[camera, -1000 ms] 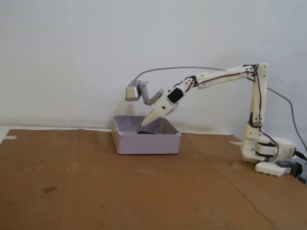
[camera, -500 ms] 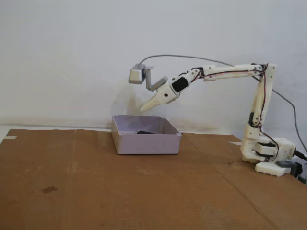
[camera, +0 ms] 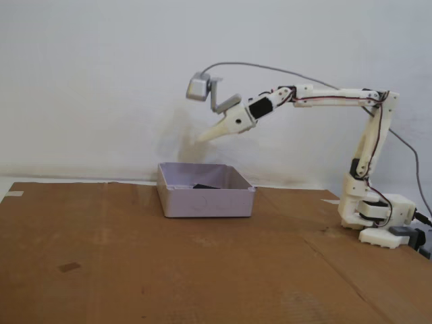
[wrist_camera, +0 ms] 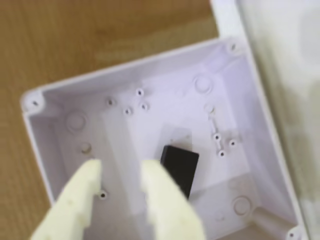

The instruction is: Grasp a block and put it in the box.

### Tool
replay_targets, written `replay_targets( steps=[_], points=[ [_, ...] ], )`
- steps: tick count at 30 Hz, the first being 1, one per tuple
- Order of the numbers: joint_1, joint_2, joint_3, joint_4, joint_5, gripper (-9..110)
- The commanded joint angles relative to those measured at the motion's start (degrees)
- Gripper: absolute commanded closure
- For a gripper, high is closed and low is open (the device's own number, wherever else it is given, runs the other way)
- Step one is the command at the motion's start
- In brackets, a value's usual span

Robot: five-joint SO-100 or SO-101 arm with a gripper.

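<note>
The block [wrist_camera: 180,164] lies flat on the floor of the box [wrist_camera: 60,150], seen clearly only in the wrist view. The fixed view shows just its dark top edge [camera: 204,185] inside the box [camera: 206,201]. The hand [camera: 201,138] hangs high above, fingers apart and empty. Brown cardboard covers the tabletop [camera: 169,270] by a white wall [camera: 101,81].

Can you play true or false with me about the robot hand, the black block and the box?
1. The block lies inside the box. True.
2. The hand is squeezing the block. False: it is open and empty, with a gap between its fingers.
3. The hand is up in the air above the box. True.
4. The box sits on a green cloth. False: it sits on brown cardboard.
</note>
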Motion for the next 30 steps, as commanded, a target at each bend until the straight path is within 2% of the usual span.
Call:
replay_targets(
  steps=[1,30],
  points=[
    [-0.97,9.58,-2.02,-1.41,-0.88,99],
    [-6.42,16.61,2.46,-2.02,-0.62,102]
  ],
)
